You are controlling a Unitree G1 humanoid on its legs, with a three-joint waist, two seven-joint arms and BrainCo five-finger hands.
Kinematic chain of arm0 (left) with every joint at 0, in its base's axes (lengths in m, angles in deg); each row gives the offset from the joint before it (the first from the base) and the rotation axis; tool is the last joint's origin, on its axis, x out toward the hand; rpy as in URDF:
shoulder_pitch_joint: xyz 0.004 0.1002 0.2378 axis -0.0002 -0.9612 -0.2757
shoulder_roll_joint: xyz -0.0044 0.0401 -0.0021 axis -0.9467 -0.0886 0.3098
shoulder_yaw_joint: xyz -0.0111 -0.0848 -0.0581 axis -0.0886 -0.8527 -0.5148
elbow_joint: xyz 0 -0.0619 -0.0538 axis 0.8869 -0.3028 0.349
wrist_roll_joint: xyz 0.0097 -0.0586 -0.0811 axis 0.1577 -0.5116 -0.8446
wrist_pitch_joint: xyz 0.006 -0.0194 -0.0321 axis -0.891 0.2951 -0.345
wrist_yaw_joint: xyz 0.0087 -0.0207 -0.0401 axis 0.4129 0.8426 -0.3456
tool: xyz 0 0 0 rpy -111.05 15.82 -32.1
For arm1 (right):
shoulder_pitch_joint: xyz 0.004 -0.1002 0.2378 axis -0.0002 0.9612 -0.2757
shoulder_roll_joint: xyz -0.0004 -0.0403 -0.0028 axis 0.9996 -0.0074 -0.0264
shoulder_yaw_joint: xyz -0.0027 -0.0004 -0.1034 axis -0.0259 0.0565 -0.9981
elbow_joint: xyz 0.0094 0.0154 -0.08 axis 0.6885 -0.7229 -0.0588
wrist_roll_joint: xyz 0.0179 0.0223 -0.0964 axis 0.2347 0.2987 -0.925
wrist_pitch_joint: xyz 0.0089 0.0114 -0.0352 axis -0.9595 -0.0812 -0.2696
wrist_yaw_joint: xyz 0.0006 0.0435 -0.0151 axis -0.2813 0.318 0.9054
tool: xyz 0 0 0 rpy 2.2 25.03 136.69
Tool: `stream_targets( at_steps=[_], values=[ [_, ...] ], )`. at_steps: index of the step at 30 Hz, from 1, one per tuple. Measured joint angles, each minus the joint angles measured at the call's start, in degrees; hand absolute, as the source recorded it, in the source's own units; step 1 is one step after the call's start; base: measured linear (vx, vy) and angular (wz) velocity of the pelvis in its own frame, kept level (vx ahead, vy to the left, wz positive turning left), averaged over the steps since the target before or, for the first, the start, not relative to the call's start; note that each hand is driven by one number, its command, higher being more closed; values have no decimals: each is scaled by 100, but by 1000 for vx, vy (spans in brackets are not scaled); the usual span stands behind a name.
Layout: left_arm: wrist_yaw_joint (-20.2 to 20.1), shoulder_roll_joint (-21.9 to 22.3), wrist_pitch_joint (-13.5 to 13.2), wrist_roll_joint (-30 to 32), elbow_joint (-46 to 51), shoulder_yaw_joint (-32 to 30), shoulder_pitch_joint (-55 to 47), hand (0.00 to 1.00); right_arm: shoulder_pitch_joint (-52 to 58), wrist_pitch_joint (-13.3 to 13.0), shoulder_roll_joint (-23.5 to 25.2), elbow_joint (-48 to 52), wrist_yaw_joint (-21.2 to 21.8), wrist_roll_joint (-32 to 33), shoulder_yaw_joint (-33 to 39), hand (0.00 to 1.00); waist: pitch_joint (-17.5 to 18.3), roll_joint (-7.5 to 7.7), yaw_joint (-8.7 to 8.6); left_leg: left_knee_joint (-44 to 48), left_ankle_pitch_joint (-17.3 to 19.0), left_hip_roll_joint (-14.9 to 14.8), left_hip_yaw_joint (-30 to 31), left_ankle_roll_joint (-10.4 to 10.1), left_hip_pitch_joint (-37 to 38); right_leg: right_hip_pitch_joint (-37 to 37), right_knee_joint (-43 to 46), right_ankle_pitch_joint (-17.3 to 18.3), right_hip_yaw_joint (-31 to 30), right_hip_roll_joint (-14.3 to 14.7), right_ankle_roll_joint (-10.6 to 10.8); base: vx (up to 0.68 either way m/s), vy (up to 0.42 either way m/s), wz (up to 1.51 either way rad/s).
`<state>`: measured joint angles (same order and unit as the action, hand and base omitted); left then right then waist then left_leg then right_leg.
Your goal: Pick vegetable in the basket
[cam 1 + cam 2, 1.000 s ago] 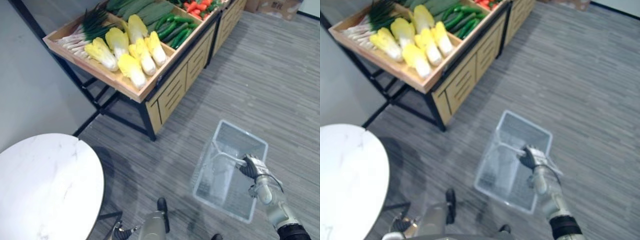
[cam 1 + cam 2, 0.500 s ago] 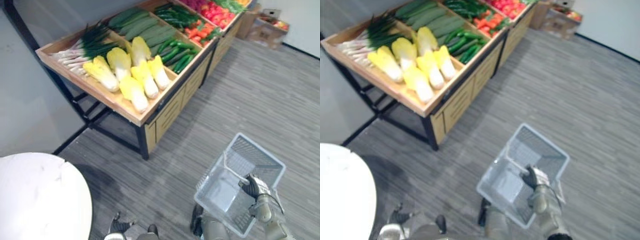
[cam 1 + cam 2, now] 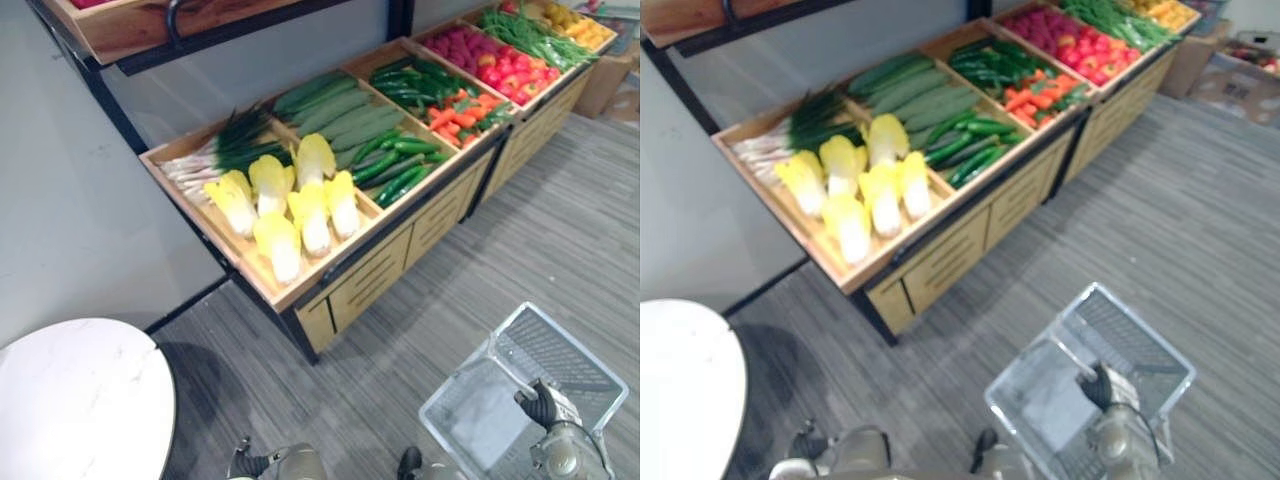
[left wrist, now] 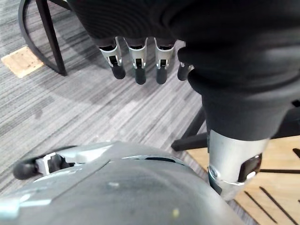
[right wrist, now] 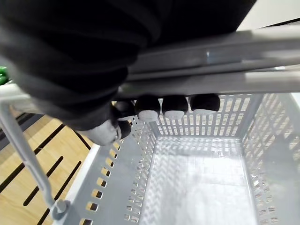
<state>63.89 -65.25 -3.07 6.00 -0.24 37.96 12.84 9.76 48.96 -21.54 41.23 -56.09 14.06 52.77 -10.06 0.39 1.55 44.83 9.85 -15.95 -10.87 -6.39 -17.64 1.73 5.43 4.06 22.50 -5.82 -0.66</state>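
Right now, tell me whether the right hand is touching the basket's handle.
Touching. The right wrist view shows the right hand curled round the handle of the basket, its dark fingertips wrapped under the grey bars.

1. Wears a dark ribbed cover over the back and wrist of the left robot hand [image 4: 133, 21].
2. Lines up silver fingers [image 4: 137, 55] below that cover, each ending in a rounded dark tip.
3. Lets a smooth silver-grey cylinder [image 4: 232, 159] emerge from the cover's thick black end, with a small dark slot in its side.
4. Repeats the dark ribbed cover on the right robot hand [image 5: 70, 56], with rounded dark fingertips [image 5: 174, 104], pale grey underneath, and a silver-grey thumb.
5. Continues into a rounded silver-grey right arm [image 3: 566, 458].
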Motion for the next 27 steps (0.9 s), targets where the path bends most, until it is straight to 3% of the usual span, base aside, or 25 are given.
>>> stream_targets(
  at_steps=[1,3,5,6,7,8,9,11,12,14,17,19,20,21,22,24,27],
  values=[
    [2,7,-1,-7,25,-28,4,0,1,1,4,0,0,9,2,100,-2,3,2,-284,-6,-4,-150,8,-47,-28,-74,-13,74,-4,17,209,-33,46],
    [18,13,29,-2,44,-26,35,0,-12,15,8,5,-1,4,32,100,0,1,-16,-1920,-163,98,-648,110,-91,-129,-239,-43,348,-49,87,246,45,65],
    [31,24,49,42,14,-20,77,0,-44,16,8,6,-2,5,116,100,4,-8,-28,-3183,-624,297,-739,46,21,-146,-249,1,507,-103,198,243,132,54],
    [41,35,60,66,-13,-7,77,0,-81,19,8,6,-2,5,166,100,8,-52,-13,-4034,-1056,404,-730,15,237,-216,-247,62,568,-108,330,268,205,24],
    [66,50,72,183,-16,-8,37,0,-130,23,-4,-3,-4,4,170,100,26,-188,22,-4382,-1477,395,-694,87,446,-338,-247,133,545,-53,478,267,219,13],
    [80,41,85,216,-20,-8,33,0,-157,27,18,-7,-4,5,150,100,8,-183,27,-4364,-1750,399,-690,186,465,-411,-252,150,536,-62,540,244,224,5],
    [111,-15,99,223,0,-12,42,0,-228,9,97,9,-8,7,22,100,-42,-2,27,-4260,-1609,557,-713,292,505,-506,-288,153,518,-214,589,178,163,13],
    [107,-102,111,226,1,-25,48,0,-312,-92,144,15,-11,6,-120,100,-43,188,27,-4117,-1457,756,-784,448,482,-533,-352,126,377,-412,630,248,180,7],
    [109,-128,127,226,-14,-28,38,0,-415,-125,122,11,-10,-2,-216,100,-40,236,34,-3971,-1340,844,-872,576,487,-549,-344,45,260,-512,765,264,161,-9],
    [110,-126,126,241,-28,-27,24,0,-539,-167,132,-14,-9,0,-298,100,-42,226,41,-3749,-1061,904,-924,602,537,-541,-140,-2,145,-663,852,215,132,-28],
    [111,-139,133,252,-150,-19,-73,0,-734,-175,139,-231,-9,-4,-596,100,-42,212,113,-3802,-724,860,-1217,569,962,82,1477,-2,-290,-984,877,141,151,-51],
    [123,-230,134,248,-131,38,-94,0,-804,-130,112,-304,-66,-139,-740,100,-62,345,53,-3891,-539,979,-1229,627,1260,777,3029,-342,-690,-1342,994,124,109,-6],
    [129,-256,134,245,-115,37,-84,0,-816,-132,114,-367,-79,-219,-739,100,-85,332,19,-3887,-503,983,-1185,676,1283,873,3244,-327,-774,-1344,1052,185,50,30],
    [159,-264,133,233,-72,33,-60,0,-814,-125,137,-515,-98,-234,-739,100,-69,369,-5,-3857,-516,957,-1097,716,1306,995,3377,-206,-806,-1301,877,203,-7,46],
    [210,-271,133,208,6,20,-41,0,-820,-123,144,-607,-133,-229,-739,100,-78,352,-18,-3820,-524,911,-1009,716,1310,1024,3241,40,-659,-1222,857,207,-37,49],
    [252,-254,119,200,112,-13,-30,0,-919,-53,139,-733,-138,-229,-727,100,-116,285,-46,-3763,-531,829,-789,703,1291,1023,2645,190,-525,-1088,729,192,-110,55],
    [269,-274,122,194,99,-28,96,0,-1056,15,131,-916,-137,-218,-653,100,-136,240,-49,-3760,-647,690,-352,508,1151,1020,1347,103,-956,-937,806,119,-186,62]
  ],
)
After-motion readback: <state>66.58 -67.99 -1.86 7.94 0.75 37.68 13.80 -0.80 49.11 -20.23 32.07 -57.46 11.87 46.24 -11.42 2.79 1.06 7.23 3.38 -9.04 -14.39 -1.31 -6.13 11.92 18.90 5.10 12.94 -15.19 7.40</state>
